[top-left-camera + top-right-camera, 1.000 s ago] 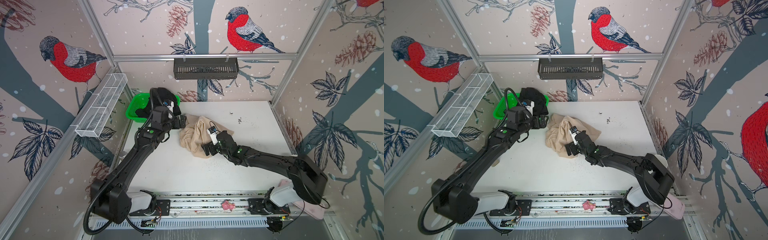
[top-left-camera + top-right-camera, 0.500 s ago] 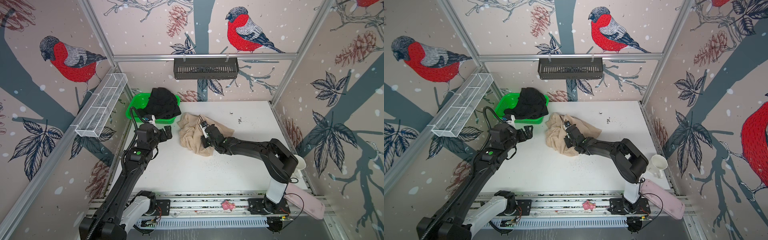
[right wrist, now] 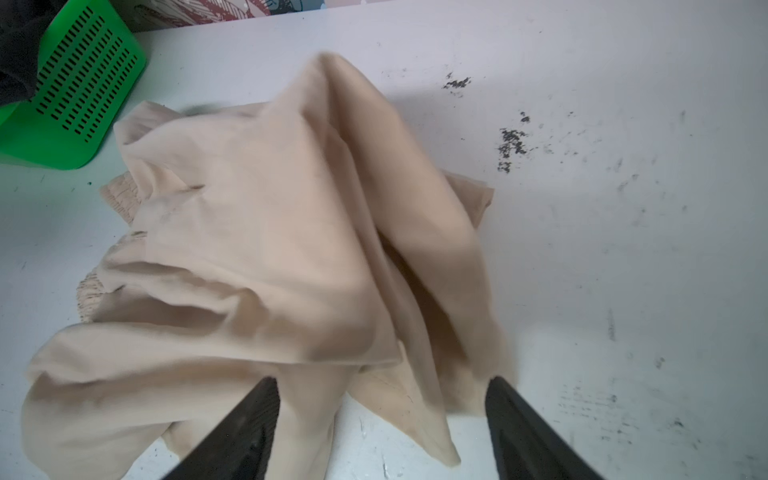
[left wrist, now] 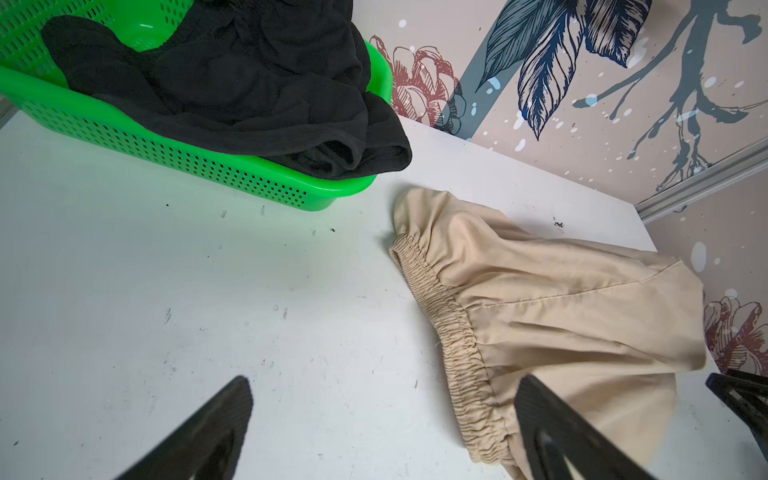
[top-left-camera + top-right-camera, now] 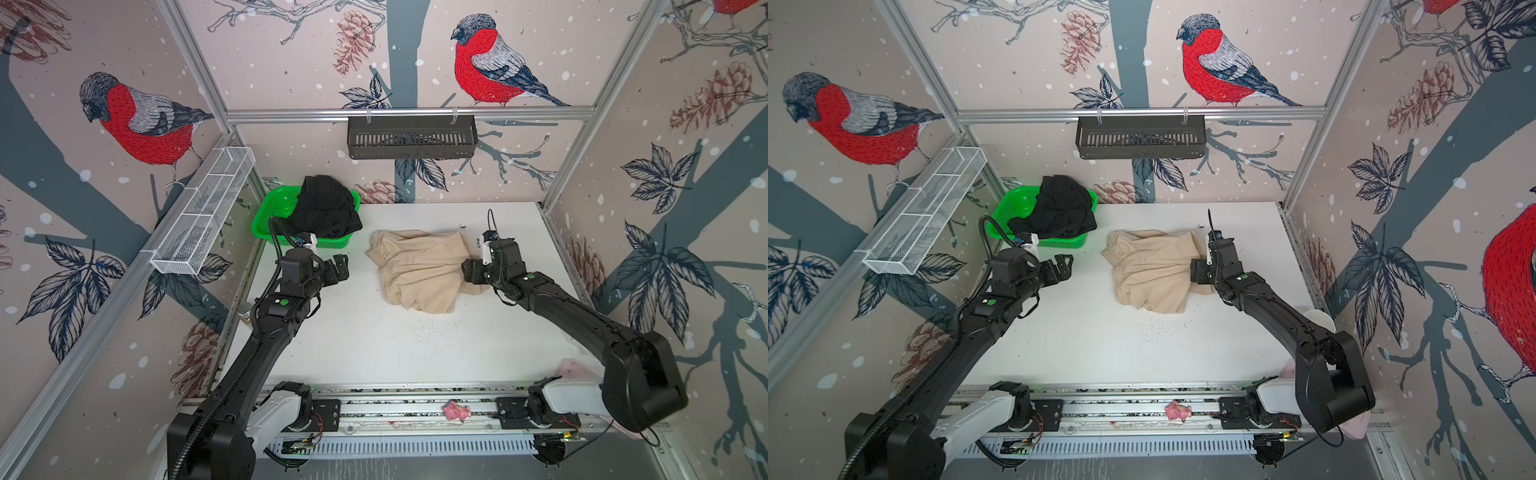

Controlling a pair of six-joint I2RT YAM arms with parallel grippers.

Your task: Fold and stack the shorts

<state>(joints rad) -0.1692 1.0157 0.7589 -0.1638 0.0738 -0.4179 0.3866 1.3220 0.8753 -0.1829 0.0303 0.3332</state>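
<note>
Beige shorts (image 5: 415, 270) stretched rightward over white table (image 5: 374, 345); right end effector (image 3: 380, 380) and left end effector (image 4: 384, 380) open.

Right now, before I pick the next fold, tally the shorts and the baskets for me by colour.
Beige shorts: 1
Black shorts: 1
Green plastic basket: 1
White wire basket: 1
Black slotted basket: 1
Total: 5 (2 shorts, 3 baskets)
</note>
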